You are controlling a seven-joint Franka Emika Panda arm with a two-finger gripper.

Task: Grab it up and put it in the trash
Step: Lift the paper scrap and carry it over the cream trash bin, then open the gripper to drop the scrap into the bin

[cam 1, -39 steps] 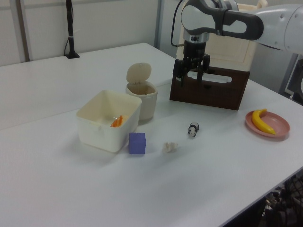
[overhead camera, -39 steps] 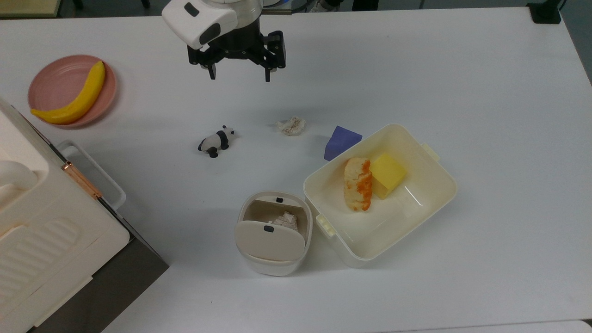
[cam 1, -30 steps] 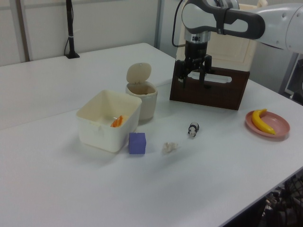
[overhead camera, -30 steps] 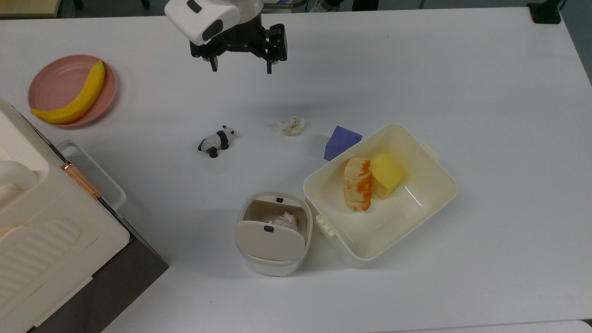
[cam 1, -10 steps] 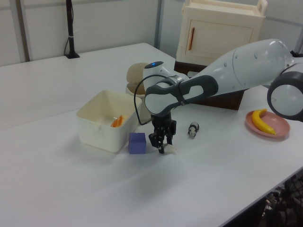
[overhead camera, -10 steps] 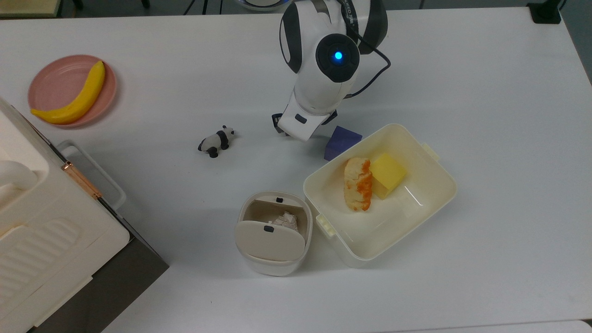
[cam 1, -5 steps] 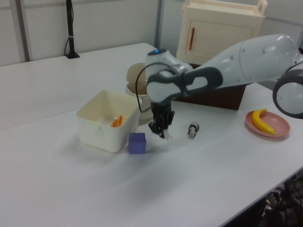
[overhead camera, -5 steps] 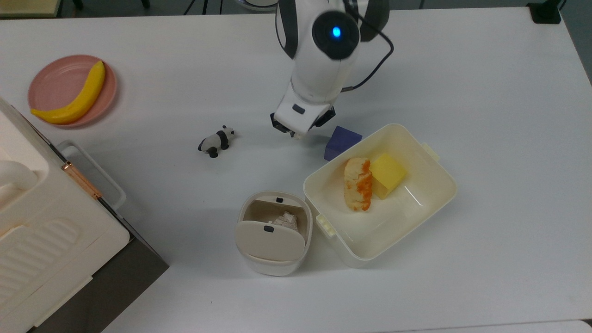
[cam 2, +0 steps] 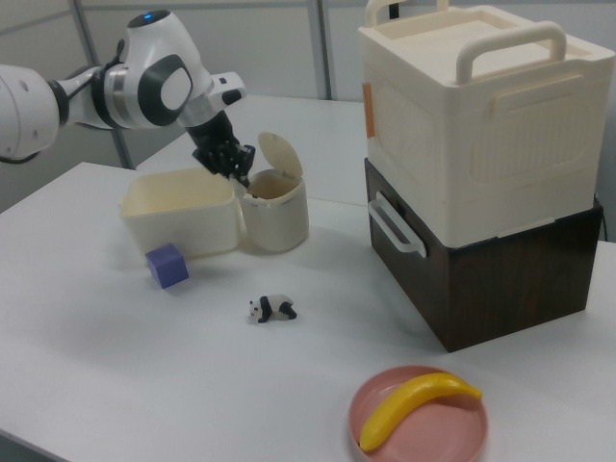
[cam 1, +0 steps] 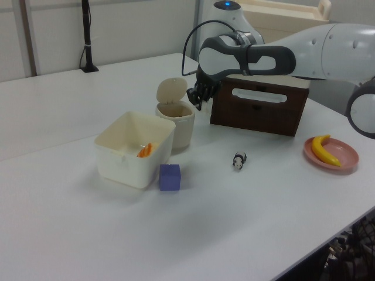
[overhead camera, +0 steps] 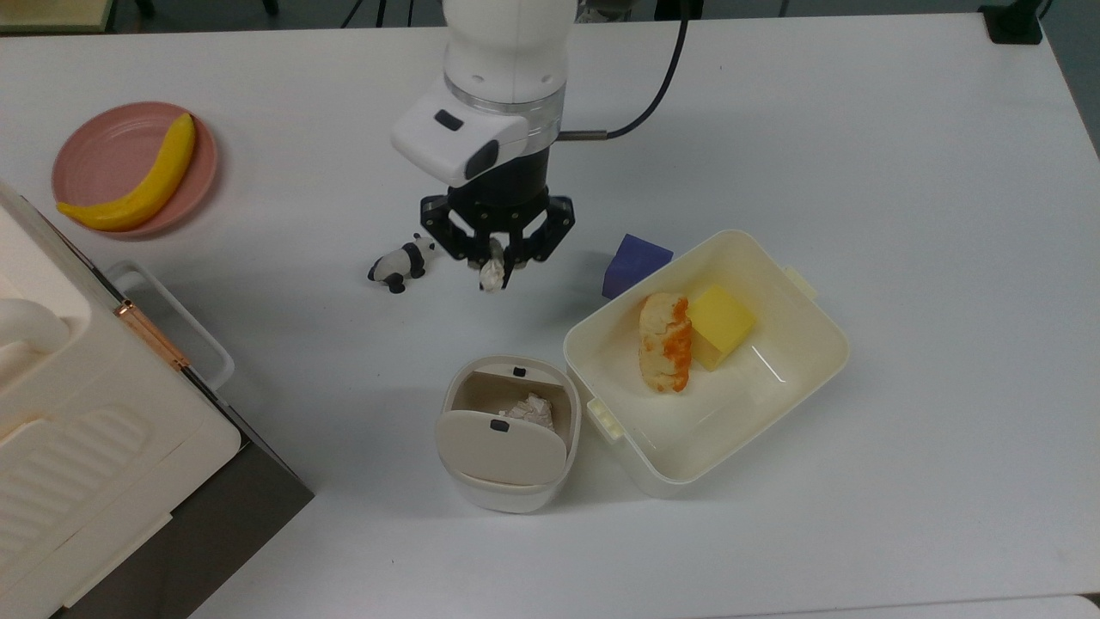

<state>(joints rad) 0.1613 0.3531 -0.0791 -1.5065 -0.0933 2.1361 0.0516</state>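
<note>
The tissue wad hangs pinched in the narrowed tips of the gripper, lifted well clear of the table — no longer resting on it. In the left view and right view the gripper sits raised just beside the trash bin, near its upright flap lid. The open mouth seems to lie slightly below and to the left view's left of the claw — a short shift over the rim, then release.

A broad white table fills the room's middle under even light. Pale wall panels with grey uprights stand behind it, and a black stand rises at the table's far edge.
</note>
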